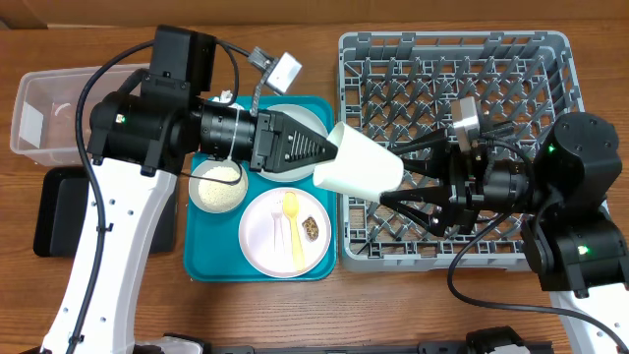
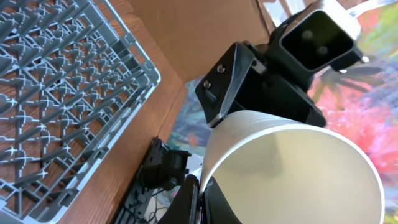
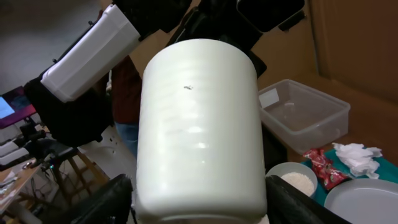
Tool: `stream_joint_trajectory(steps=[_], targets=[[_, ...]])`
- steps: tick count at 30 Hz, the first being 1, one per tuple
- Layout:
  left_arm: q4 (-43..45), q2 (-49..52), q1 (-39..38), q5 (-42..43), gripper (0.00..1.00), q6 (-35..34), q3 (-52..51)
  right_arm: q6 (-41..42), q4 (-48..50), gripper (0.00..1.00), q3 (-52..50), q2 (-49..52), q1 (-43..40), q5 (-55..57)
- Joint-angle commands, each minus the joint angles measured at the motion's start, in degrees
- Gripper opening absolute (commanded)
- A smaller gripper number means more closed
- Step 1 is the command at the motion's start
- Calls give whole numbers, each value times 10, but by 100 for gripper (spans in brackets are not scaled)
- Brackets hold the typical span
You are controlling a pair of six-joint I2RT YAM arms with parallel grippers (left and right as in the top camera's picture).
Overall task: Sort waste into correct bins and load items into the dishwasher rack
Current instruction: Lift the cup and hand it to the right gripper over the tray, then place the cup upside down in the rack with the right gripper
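Passing the white cup between arms looks like the step in hand: the left gripper pinches its rim in the air where the teal tray meets the dishwasher rack, and the right gripper stands spread either side of its base. Next the right must clamp before the left lets go. The pink plate, yellow utensil and rice bowl sit on the tray, out of the way

Grey plate mostly covered by left arm in overhead view. Black tray partly under same arm. Brown scrap on pink plate too small to identify. White cup base cut off by lower edge of right wrist view. Right gripper fingers cut off likewise, contact with cup unclear.
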Motion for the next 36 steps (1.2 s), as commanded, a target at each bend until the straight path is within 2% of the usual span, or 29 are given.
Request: stream_joint_trajectory(steps=[1,5,7,10,11,12,15,16,18,22,26,27,36], targets=[[4,-6,-10,-36,4,15,7,0,11,75,15,-3,3,-30],[4,-6,-10,-36,4,14,7,0,15,61,15,-3,3,-30],[5,-6,-10,-36,4,14,7,0,15,45,15,-3,3,-30],[9,-6,-10,-35,4,9,7,2,13,42,15,-3,3,-30],[11,-6,-9,-36,27,2,7,2,13,42,15,-3,3,-30],[11,-6,-9,-36,42,0,7,2,13,42,15,-3,3,-29],[10,-7,-8,-36,65,0,7,27,12,42,15,-3,3,-4],[10,-7,-5,-40,79,0,7,33,12,42,15,-4,3,8],[11,-10,4,-58,98,9,9,32,2,42,15,-6,3,42],[10,-24,54,-74,100,24,12,32,-65,42,15,-22,3,187],[10,-58,151,-75,100,24,12,33,-169,42,16,-40,3,423],[9,-71,176,-80,100,24,12,36,-214,45,18,-45,3,504],[-25,-108,194,-201,100,24,12,49,-409,46,107,-25,3,749]])
